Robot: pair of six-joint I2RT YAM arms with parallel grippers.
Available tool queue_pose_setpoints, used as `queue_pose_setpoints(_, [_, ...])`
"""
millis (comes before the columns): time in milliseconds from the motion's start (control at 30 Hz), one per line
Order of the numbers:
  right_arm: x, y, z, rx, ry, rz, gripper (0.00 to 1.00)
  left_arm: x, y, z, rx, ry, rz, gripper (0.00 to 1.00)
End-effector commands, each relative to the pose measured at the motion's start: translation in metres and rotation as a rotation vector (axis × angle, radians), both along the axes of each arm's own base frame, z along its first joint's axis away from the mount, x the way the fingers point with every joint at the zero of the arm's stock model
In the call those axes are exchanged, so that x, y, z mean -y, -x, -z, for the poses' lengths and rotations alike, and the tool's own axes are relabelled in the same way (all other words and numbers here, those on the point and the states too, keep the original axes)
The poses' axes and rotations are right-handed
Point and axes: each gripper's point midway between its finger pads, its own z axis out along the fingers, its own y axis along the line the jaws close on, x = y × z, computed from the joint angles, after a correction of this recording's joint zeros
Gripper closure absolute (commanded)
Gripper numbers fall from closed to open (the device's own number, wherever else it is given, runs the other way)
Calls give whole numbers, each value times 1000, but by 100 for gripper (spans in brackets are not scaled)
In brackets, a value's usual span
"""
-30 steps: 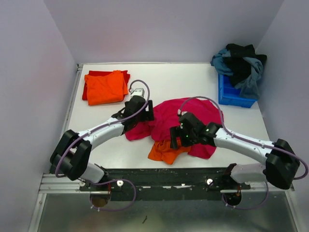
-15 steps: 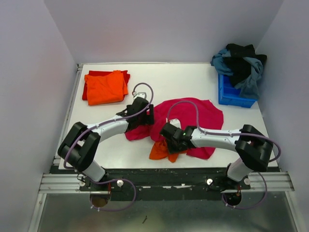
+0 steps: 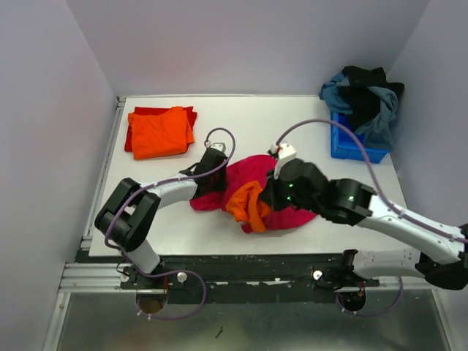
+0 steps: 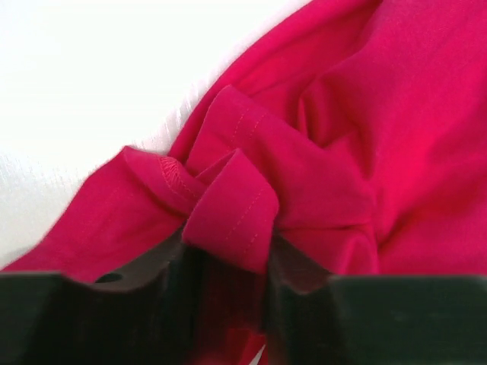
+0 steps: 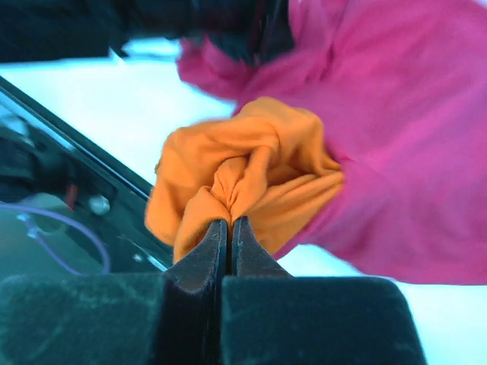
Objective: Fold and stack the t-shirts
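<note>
At the far-left corner of the table your folded orange shirt lies flat on the red shirt. Mid-table, your left pincer pinches a stitched fold of the pink shirt. Just beside it, your right pincer nips the crumpled orange shirt. The table is smooth and white, the walls plain and pale.

place: robot lab cell | signs: plain enclosure walls, white table, metal mounting rail

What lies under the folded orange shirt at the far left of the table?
A red shirt, showing only at the far and left edges. The rest is covered by the orange shirt.
</note>
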Motion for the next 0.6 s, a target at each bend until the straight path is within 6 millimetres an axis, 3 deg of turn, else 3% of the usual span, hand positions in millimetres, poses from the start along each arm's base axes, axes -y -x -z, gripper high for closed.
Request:
queue_pose_setpoints(0, [35, -23, -81, 167, 5, 70, 99, 2, 4, 6, -14, 5, 33, 72])
queue_pose_setpoints(100, [63, -53, -128, 253, -28, 213, 99, -1, 4, 6, -12, -9, 22, 99])
queue_pose_setpoints(300, [121, -115, -196, 366, -113, 461, 99, -7, 15, 3, -9, 7, 6, 100])
queue_pose_setpoints(433, [154, -144, -244, 443, -179, 576, 99, -20, 23, -5, 18, 1, -25, 100])
queue_pose_setpoints(567, [182, -168, -289, 509, -229, 654, 99, -37, 36, 2, 10, -24, -70, 100])
